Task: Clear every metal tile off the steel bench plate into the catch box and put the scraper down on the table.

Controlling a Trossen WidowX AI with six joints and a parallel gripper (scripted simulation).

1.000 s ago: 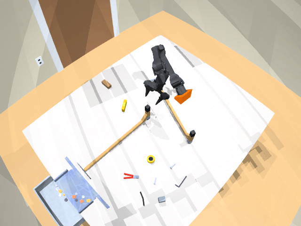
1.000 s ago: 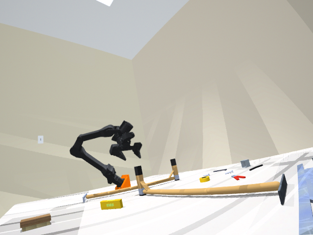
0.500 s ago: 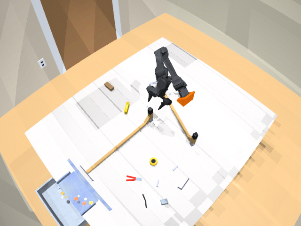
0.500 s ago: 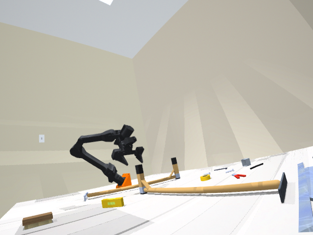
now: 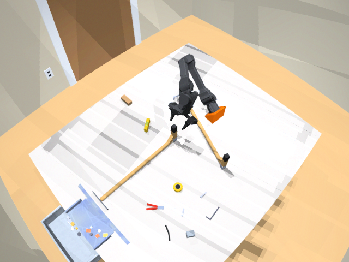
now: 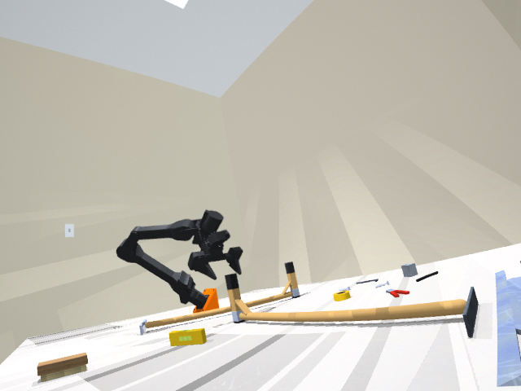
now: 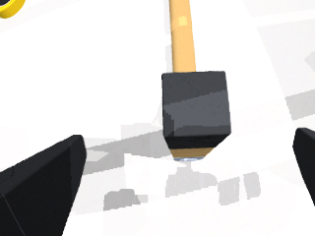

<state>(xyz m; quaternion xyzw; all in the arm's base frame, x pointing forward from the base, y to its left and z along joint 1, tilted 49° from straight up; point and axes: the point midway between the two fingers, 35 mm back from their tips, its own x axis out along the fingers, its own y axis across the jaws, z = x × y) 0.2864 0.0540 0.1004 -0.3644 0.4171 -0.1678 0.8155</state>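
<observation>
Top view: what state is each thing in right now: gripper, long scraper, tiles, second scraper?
Gripper: open, empty, above the grip post.
Long scraper: lying on the table, blade at the bench plate.
Metal tiles: on the plate, uncleared.
Second scraper: lying on the table, untouched.
</observation>
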